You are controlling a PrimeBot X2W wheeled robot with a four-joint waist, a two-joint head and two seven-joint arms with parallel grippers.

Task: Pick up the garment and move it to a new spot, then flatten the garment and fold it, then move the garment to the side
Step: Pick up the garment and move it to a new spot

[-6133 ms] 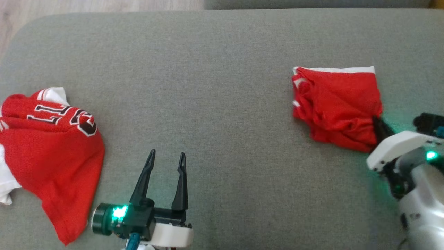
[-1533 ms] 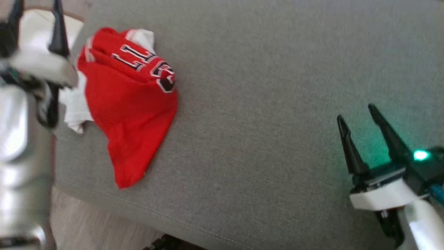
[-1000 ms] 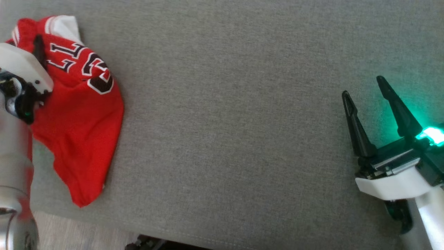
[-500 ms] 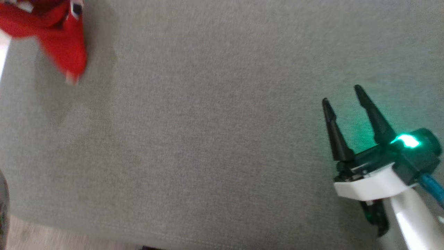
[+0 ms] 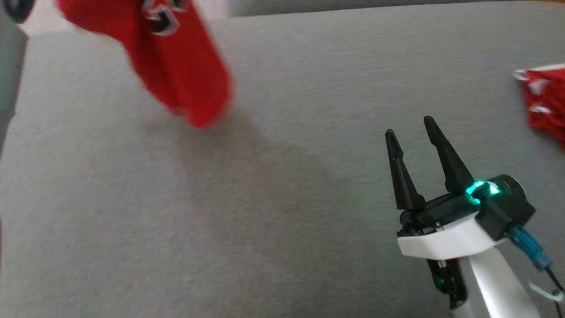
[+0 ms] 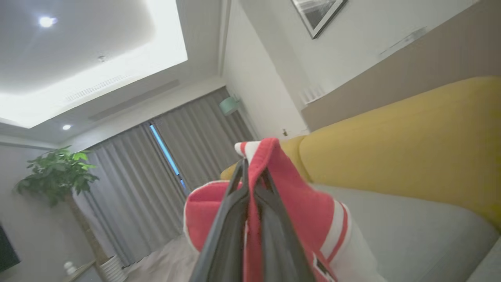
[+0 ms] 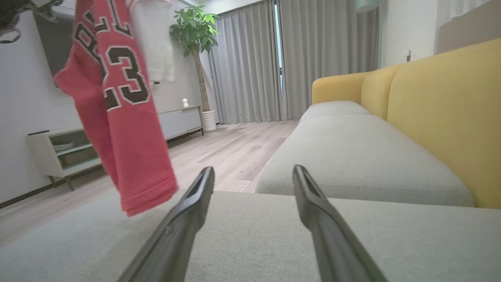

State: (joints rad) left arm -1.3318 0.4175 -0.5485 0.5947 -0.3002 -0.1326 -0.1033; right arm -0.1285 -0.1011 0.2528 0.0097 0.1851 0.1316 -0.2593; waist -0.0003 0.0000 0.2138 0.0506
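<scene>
garment (image 5: 176, 66) is now seen lifted off the grey cushion (image 5: 265, 198) it lay on a second ago, hung at head view's upper left, pinched at a fold by the clamped left gripper (image 6: 253, 172); right gripper (image 5: 408, 126) is kept spread, empty, over the cushion.

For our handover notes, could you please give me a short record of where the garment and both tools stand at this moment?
garment: red jersey, hanging from the left tool over the grey cushion, number and lettering showing
left tool: shut on a fold of the garment near its striped trim
right tool: open, holding nothing, over the cushion, apart from the garment
other cloth: smaller red cloth lying on the cushion at the robot's far right
task stage: garment picked up, not yet set down or flattened
</scene>
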